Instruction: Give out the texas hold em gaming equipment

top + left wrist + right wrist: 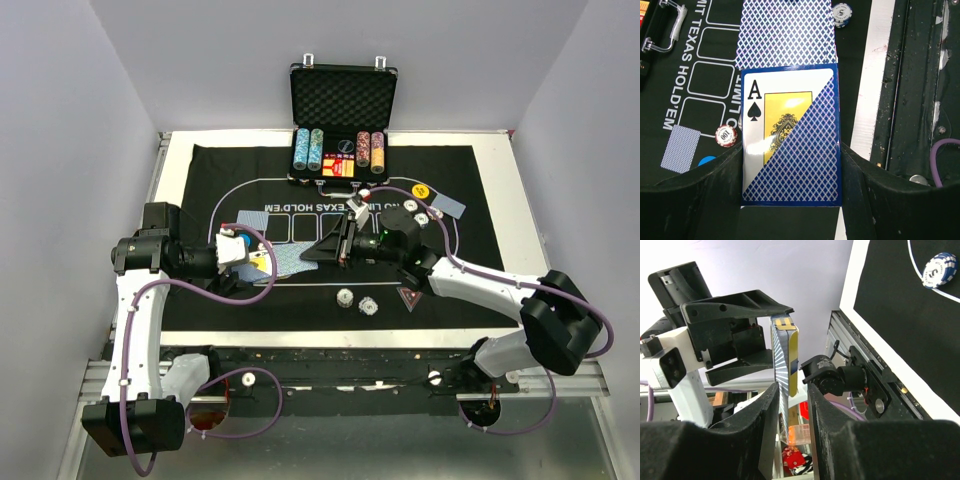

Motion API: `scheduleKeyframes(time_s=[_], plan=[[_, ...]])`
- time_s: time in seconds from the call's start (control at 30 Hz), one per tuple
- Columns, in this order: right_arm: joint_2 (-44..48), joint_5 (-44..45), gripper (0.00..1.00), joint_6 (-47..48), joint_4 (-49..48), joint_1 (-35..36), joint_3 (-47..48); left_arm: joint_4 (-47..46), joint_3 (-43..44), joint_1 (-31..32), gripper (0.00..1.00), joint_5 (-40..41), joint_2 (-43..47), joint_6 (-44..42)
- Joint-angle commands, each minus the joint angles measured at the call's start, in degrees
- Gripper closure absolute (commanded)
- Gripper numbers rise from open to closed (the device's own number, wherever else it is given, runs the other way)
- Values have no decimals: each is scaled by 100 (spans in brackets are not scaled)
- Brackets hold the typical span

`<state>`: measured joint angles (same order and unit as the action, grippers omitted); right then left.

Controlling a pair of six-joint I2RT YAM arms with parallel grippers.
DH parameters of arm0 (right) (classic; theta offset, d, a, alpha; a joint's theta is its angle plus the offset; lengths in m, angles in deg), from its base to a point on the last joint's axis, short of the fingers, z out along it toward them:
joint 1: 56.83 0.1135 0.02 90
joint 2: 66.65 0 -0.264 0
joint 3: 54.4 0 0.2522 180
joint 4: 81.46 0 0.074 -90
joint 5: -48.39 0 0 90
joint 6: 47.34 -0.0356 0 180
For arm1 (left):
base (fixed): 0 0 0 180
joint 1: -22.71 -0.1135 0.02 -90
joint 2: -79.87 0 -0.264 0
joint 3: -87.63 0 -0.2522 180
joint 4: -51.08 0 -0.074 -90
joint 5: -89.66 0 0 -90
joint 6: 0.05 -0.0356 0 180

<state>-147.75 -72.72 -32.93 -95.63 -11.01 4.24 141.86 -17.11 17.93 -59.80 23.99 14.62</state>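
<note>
- My left pincer [791,148] is clamped on the card pack [786,355]. It pinches the long edges and holds the pack up off the mat [230,170], so one end is free to be reached.
- The ace-of-spades face looks at my left wrist camera. One blue-backed card [785,35] sticks out past the pack toward 12 o'clock in that view. I judge this is the card offered for dealing.
- My right pincer [792,390] has its jaws partly apart, one on each side of that protruding end. A sliver of gap shows on the yellow side, so it is gripping nothing.
- In the top view the two pincers meet over the mat's centre, left from 9 o'clock and right from 3 o'clock. This looks like a hand-to-hand peel, not a pick off the mat.
- Dealt out at 2 o'clock are a loose card [450,207], a yellow button [421,190] and the far chips [437,211].
- The near chips [345,297] lie at 6 o'clock, with the red triangular marker [410,297] at about 5 o'clock.
- The case [343,100] stands lid-up at 12 o'clock with chip rows inside. It looks like the supply end.
- Next call: close on the single card only and pull along its length.
- Risk: a second card drags out with it, or the pack twists in my left grip.
</note>
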Motion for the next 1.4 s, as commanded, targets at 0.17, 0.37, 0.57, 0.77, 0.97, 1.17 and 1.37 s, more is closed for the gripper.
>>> scheduleKeyframes(time_s=[0.17, 0.37, 0.57, 0.77, 0.97, 1.17, 1.37], plan=[[235, 35, 66, 255, 428, 41, -155, -99, 196, 3, 53, -426, 33, -26], [481, 114, 69, 334, 656, 41, -199, -108, 196, 3, 54, -426, 24, -26], [683, 158, 71, 352, 779, 23, -287, -125, 205, 3, 53, -435, 15, 1], [824, 141, 72, 308, 832, 14, -401, -116, 205, 3, 53, -443, 33, 10], [973, 167, 81, 317, 946, -3, -437, -134, 179, 3, 53, -435, 42, 27], [1210, 185, 89, 273, 1061, -29, -472, -178, 152, -6, 53, -417, 24, 36], [1430, 176, 91, 203, 1122, -65, -586, -222, 152, 3, 53, -417, 7, 54]])
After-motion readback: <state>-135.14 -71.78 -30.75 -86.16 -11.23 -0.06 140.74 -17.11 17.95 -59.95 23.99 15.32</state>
